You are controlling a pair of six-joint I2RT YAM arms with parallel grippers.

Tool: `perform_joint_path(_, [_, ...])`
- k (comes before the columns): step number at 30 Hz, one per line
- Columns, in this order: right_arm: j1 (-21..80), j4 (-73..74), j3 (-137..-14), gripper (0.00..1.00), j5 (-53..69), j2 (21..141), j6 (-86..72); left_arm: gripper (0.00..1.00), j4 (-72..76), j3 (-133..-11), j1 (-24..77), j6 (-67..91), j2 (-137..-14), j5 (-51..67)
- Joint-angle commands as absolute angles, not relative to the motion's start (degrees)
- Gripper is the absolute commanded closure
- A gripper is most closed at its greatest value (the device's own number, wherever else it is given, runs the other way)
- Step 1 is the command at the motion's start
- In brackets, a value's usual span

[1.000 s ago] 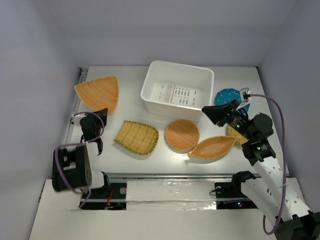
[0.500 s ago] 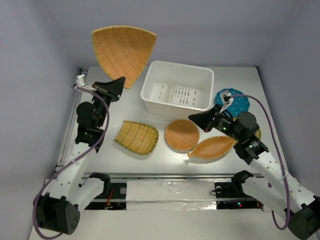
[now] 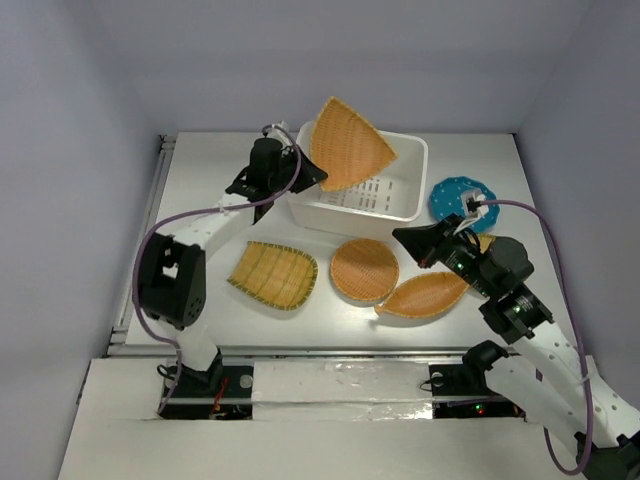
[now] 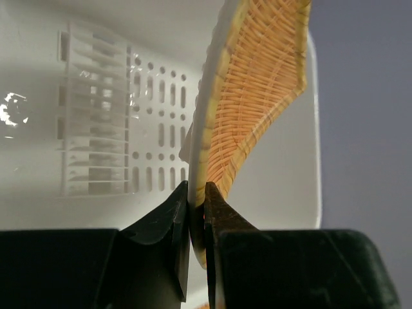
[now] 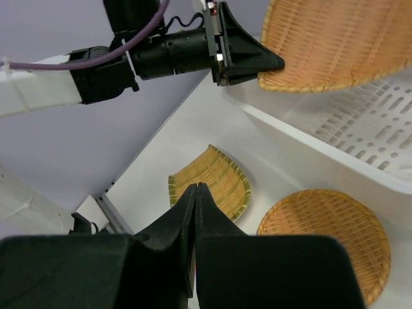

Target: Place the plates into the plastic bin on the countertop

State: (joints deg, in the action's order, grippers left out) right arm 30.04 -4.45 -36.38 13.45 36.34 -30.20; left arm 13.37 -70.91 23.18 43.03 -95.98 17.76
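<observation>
My left gripper (image 3: pixel 318 175) is shut on the fan-shaped wicker plate (image 3: pixel 347 145) and holds it tilted over the left half of the white plastic bin (image 3: pixel 412 205). In the left wrist view the jaws (image 4: pixel 196 193) pinch the plate's rim (image 4: pixel 251 96) above the bin's slotted bottom (image 4: pixel 116 129). On the countertop lie the rounded square plate (image 3: pixel 272 274), a round wicker plate (image 3: pixel 364 269), the leaf-shaped plate (image 3: pixel 425 294) and the teal dotted plate (image 3: pixel 455 195). My right gripper (image 3: pixel 400 235) is shut and empty, above the round plate. The second round wicker plate is mostly hidden behind my right arm.
A metal rail (image 3: pixel 150 225) runs along the countertop's left edge. Grey walls close in the back and both sides. In the right wrist view the left gripper (image 5: pixel 273 64), the fan plate (image 5: pixel 335 38) and the square plate (image 5: pixel 215 183) show.
My left arm has swung the fan plate from high at the back left to over the bin. My right gripper has shifted slightly and closed.
</observation>
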Motion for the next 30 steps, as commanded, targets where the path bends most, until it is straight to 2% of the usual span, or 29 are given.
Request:
perform_joint_path(1, [30.2, -2.9, -36.7, 1.00, 9.8, 35.6, -29.1, 1.00, 12.9, -80.3, 23.6, 40.4, -98.1, 21.8])
perform_joint_path(8, [30.2, -3.8, -36.5, 1.00, 8.5, 36.4, -29.4, 0.98, 3.4, -89.9, 24.6, 37.3, -108.3, 30.0])
perform_joint_path(10, [30.2, -3.9, -36.6, 0.96, 7.1, 36.6, -29.8, 0.85, 1.9, -90.5, 24.6, 36.9, -109.0, 30.1])
perform_joint_path(11, [30.2, -3.8, -36.6, 0.94, 6.7, 36.8, -29.9, 0.70, 1.8, -90.4, 24.6, 36.7, -109.2, 29.9])
perform_joint_path(14, [30.2, -3.7, -36.8, 0.87, 5.0, 37.3, -30.3, 0.50, 2.7, -89.7, 24.6, 36.6, -108.3, 28.2])
perform_joint_path(18, [30.2, -3.2, -37.1, 0.80, 2.4, 37.8, -30.8, 0.39, 4.5, -88.5, 24.6, 36.3, -105.3, 25.8])
perform_joint_path(22, [30.2, -1.9, -38.1, 0.70, -4.2, 38.2, -31.3, 0.38, 9.5, -84.4, 24.6, 35.7, -98.4, 22.8])
perform_joint_path(27, [30.2, -1.1, -40.2, 0.71, -11.1, 42.3, -31.3, 0.40, 17.3, -76.7, 26.5, 32.3, -81.7, 13.3])
perform_joint_path(28, [30.2, -1.2, -40.9, 0.84, -13.4, 43.4, -31.3, 0.41, 18.3, -75.2, 27.4, 32.0, -78.9, 12.1])
perform_joint_path(30, [29.6, -1.0, -41.9, 0.97, -15.7, 46.4, -32.0, 0.47, 20.8, -69.4, 28.5, 31.2, -71.0, 9.2])
